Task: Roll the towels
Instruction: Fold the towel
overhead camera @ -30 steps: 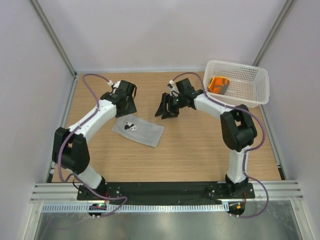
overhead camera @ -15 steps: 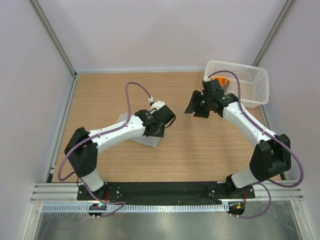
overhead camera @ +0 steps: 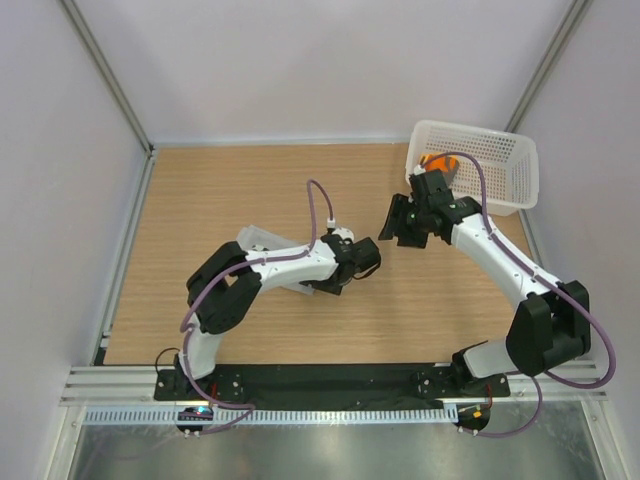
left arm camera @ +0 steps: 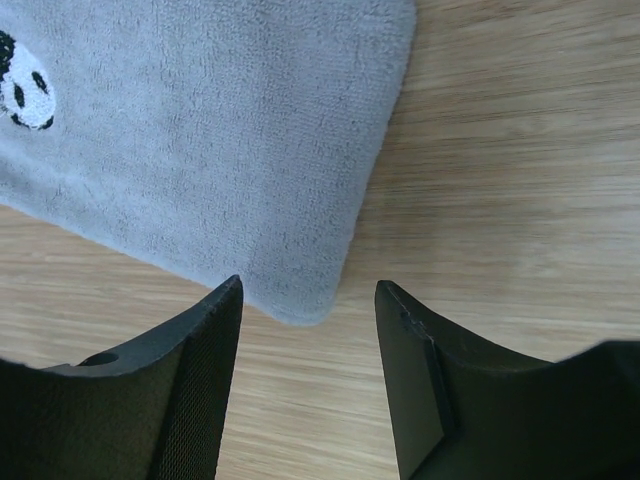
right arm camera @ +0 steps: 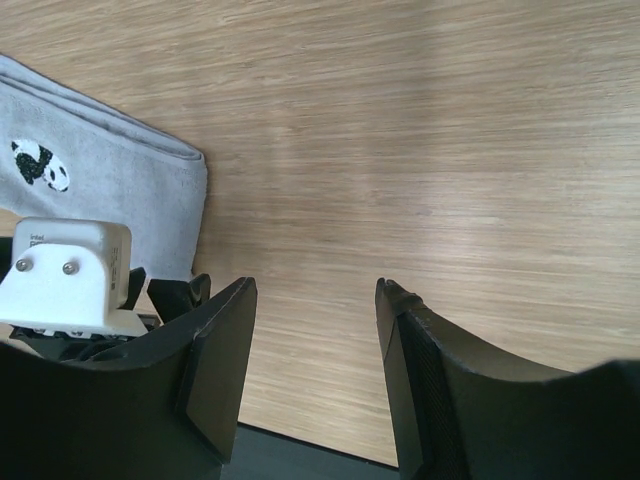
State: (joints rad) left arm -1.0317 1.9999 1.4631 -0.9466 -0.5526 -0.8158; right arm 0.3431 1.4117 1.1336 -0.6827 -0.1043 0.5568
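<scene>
The light-grey towel (left arm camera: 200, 130), with a small panda mark, lies flat on the wooden table. In the top view my left arm covers most of the grey towel (overhead camera: 262, 238). My left gripper (left arm camera: 310, 288) is open just above the towel's right corner, a finger on either side of it and nothing held. In the top view the left gripper (overhead camera: 345, 272) is at mid-table. My right gripper (right arm camera: 315, 285) is open and empty over bare wood; in the top view the right gripper (overhead camera: 397, 224) hangs left of the basket. The orange towel (overhead camera: 436, 161) lies in the basket.
A white perforated basket (overhead camera: 500, 165) stands at the far right corner of the table. White walls with metal posts close in the table (overhead camera: 450, 300) on three sides. A black base rail (overhead camera: 330, 380) runs along the near edge.
My left arm has swung to the right over the grey towel to its right corner. The right arm moved right toward the basket and rose slightly. Both grippers stayed open.
</scene>
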